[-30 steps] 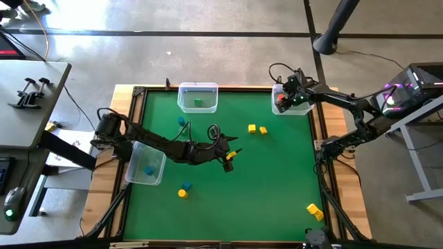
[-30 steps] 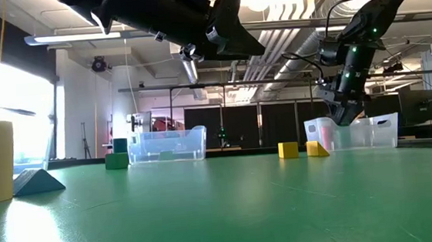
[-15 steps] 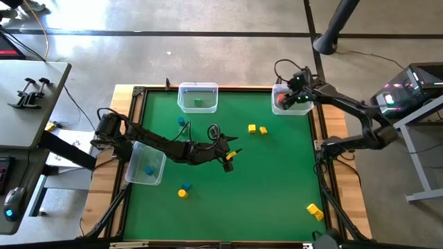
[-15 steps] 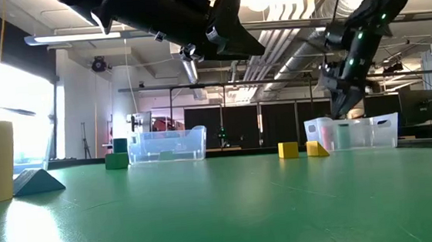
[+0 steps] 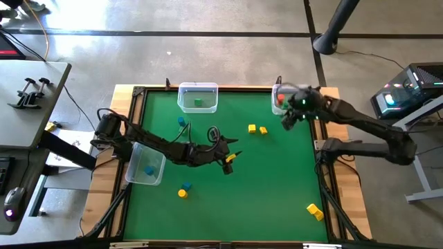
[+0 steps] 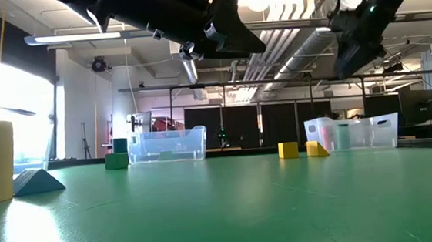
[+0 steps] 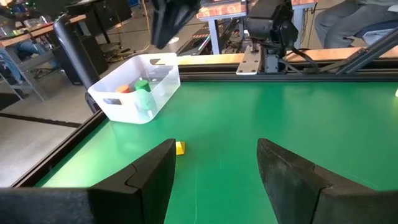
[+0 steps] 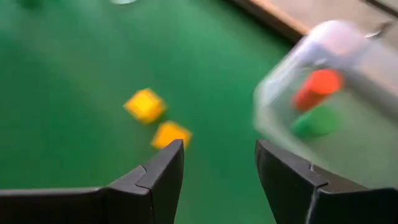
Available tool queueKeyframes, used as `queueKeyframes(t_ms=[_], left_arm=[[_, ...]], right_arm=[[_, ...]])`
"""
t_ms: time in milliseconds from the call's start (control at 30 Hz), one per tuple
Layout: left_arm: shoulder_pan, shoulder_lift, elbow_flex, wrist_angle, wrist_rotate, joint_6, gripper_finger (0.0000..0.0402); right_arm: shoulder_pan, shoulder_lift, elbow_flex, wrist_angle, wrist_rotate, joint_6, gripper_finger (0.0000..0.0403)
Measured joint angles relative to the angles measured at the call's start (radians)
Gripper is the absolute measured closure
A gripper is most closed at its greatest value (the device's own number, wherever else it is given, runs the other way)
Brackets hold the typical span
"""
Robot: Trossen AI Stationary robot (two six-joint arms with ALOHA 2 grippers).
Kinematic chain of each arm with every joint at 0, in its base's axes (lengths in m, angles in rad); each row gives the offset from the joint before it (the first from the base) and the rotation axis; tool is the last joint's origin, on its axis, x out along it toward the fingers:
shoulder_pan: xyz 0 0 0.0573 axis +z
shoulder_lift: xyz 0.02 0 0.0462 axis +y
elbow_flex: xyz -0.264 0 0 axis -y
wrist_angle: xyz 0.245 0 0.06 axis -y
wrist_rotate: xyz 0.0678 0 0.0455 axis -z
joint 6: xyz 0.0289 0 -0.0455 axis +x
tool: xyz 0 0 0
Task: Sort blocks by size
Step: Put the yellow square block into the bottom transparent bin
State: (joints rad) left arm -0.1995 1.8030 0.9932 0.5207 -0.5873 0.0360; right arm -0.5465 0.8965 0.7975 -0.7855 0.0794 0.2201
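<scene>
While my right gripper [image 5: 286, 119] hangs w/ fingers apart & empty just beside the far-right bin [image 5: 279, 92], which holds a red block [image 8: 316, 87] & a green block [image 8: 316, 122], two yellow blocks [image 5: 257, 128] sit on the mat [image 5: 277, 173] near it. My left gripper [image 5: 230, 158] hovers mid-table, fingers spread, nothing in them. Other blocks: green in the far bin [image 5: 198, 97], blue in the left bin [image 5: 146, 168], rest scattered on the mat.
</scene>
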Motion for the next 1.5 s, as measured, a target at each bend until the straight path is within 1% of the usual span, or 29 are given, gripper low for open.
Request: queueKeyframes(t_ms=[100,233,333,567,733,833,933,1033,1167,1233,1300,1400,1433,1500], left_arm=[[-0.007,0.000,0.000,0.000,0.000,0.001,0.0191],[-0.016,0.000,0.000,0.000,0.000,0.010,0.0191],[-0.024,0.000,0.000,0.000,0.000,0.019,0.0191],[-0.027,0.000,0.000,-0.001,0.000,0.021,0.0191],[-0.028,0.000,0.000,-0.001,0.000,0.021,0.0191],[-0.031,0.000,0.000,-0.001,0.000,0.021,0.0191],[-0.032,0.000,0.000,-0.001,0.000,0.020,0.0191],[-0.032,0.000,0.000,-0.001,0.000,0.020,0.0191],[-0.031,0.000,0.000,0.000,0.000,0.020,0.0191],[-0.031,0.000,0.000,0.000,0.000,0.020,0.0191],[-0.031,0.000,0.000,0.000,0.000,0.020,0.0191],[-0.031,0.000,0.000,0.000,0.000,0.020,0.0191],[-0.031,0.000,0.000,0.000,0.000,0.020,0.0191],[-0.031,0.000,0.000,-0.001,0.000,0.020,0.0191]], right_arm=[[0.184,-0.024,0.000,-0.057,0.047,0.129,0.0208],[0.436,-0.014,0.000,-0.115,0.112,0.287,0.0208],[0.595,0.006,0.000,-0.128,0.128,0.376,0.0208],[0.888,0.037,0.000,-0.100,0.102,0.597,0.0208],[1.073,0.062,0.000,-0.067,0.101,0.710,0.0208],[1.178,0.081,0.000,-0.060,0.062,0.808,0.0208],[1.274,0.109,0.000,-0.060,0.017,0.896,0.0208],[1.358,0.146,0.000,-0.060,0.002,0.971,0.0208],[1.445,0.213,0.000,-0.062,-0.090,1.039,0.0208],[1.482,0.250,0.000,-0.062,-0.155,1.043,0.0208],[1.505,0.285,0.000,-0.061,-0.237,1.030,0.0208],[1.506,0.325,0.000,-0.060,-0.363,1.001,0.0208],[1.505,0.336,0.000,-0.060,-0.384,0.985,0.0208],[1.505,0.356,0.000,-0.059,-0.393,0.982,0.0208]])
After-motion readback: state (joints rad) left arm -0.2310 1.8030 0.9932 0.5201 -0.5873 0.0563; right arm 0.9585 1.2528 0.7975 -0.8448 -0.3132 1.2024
